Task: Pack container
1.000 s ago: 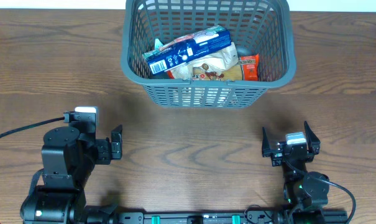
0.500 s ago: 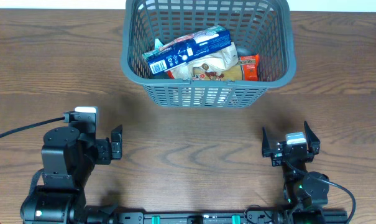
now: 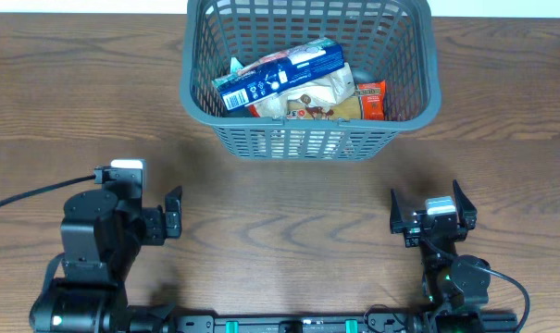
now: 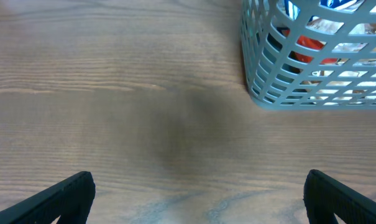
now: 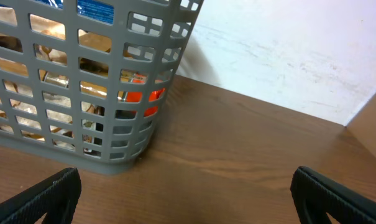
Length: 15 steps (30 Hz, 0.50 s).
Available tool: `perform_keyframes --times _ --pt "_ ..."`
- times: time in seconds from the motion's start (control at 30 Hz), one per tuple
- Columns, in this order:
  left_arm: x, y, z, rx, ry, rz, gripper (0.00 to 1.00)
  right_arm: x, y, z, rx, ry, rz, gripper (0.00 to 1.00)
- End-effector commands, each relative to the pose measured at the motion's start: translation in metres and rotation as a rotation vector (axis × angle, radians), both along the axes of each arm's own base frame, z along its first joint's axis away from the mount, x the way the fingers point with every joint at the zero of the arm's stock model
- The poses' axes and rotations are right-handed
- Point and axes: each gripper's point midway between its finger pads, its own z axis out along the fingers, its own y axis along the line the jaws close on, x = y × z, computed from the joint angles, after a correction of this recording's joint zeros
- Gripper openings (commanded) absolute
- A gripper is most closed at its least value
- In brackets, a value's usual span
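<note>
Left gripper (image 4: 199, 198): jaws spread wide with nothing between them. Its two dark fingers (image 4: 58, 199) sit at the bottom corners of the left wrist view, and only the bare wooden table (image 4: 113, 93) shows in the gap. In the overhead view the arm is near the front edge of the table, on the left side.

Right gripper (image 3: 430, 209): also spread wide and empty. Its fingers (image 5: 46, 194) sit at the bottom corners of the right wrist view, with wood grain between them. It is near the front edge, on the right side.

Container (image 3: 261, 127): a dark grey slotted basket, upright on the table at the far edge, roughly centred between the two arms.
- It is well apart from both grippers, with a stretch of bare table between.
- From the left gripper it lies ahead and to the right; only its near left corner shows, at the top right of the left wrist view.
- From the right gripper it lies ahead and to the left, filling the upper left of that view, with a white wall (image 5: 287, 50) beyond.

Inside the container:
- A blue packet (image 3: 281, 74) lies slantwise on top.
- A beige packet (image 3: 324, 96) lies under it.
- A small red packet (image 3: 371, 100) is by the right wall.
</note>
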Motion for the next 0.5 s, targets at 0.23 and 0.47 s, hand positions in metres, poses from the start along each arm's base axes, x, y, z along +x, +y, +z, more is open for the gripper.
perform_keyframes --times 0.23,0.47 --pt "0.012 0.000 -0.009 0.002 -0.288 -0.006 0.99 0.000 0.000 -0.002 0.013 -0.001 -0.002 0.99" --pt "0.018 -0.001 -0.024 -0.019 -0.518 -0.006 0.98 0.000 0.000 -0.002 0.013 -0.001 -0.002 0.99"
